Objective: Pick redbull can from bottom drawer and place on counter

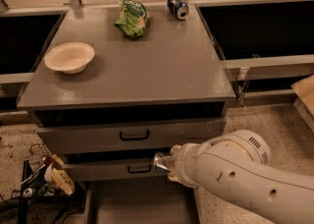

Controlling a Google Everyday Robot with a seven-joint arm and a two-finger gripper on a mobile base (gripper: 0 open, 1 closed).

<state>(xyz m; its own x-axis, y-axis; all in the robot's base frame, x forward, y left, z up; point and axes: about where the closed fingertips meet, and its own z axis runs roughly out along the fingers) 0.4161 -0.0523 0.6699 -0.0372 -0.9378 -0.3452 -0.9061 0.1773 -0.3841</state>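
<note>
The bottom drawer (137, 203) stands pulled open at the foot of the grey cabinet, and its flat floor shows bare. My gripper (169, 165) is just above the drawer's right side, in front of the handled drawer fronts. It is shut on the redbull can (160, 162), a small silvery can whose shiny end points left. The white arm (245, 179) comes in from the lower right and partly hides the fingers and the can. The counter (147, 66) is the broad grey cabinet top above.
On the counter are a white bowl (69, 57) at the left, a green snack bag (131, 16) at the back and a fat blue can (177, 7) lying at the back right. Black recesses flank the cabinet. A wire basket of clutter (44, 179) sits on the floor at the left.
</note>
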